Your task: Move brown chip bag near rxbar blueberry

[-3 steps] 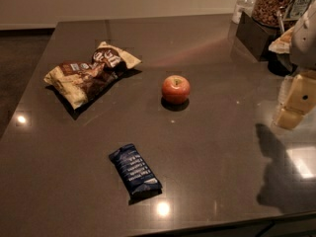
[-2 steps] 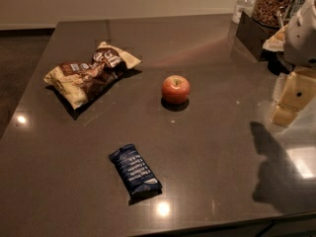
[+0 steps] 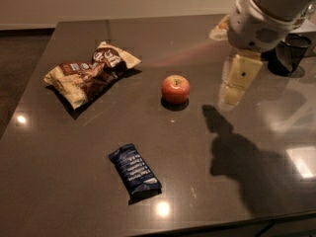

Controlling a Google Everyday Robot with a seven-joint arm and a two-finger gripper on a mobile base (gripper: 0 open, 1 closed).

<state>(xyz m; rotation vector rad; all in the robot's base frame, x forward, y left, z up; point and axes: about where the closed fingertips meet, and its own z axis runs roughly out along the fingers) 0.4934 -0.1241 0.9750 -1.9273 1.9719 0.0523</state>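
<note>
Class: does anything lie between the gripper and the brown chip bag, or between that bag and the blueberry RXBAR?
The apple sits roughly between the gripper, hovering at right, and the brown chip bag. From bag to rxbar blueberry, only bare table shows.

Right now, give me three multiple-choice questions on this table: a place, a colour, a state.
1. The apple lies: A) between the brown chip bag and the hand B) left of the bag C) on a plate.
2. The rxbar blueberry wrapper is: A) red B) green C) dark blue.
3. The bag is: A) held by the hand B) lying on the table, untouched C) on the bar.
Answers: A, bag to its left, hand to its right; C, blue wrapper, white text; B, the hand hangs over the table's right side, away from the bag.
</note>
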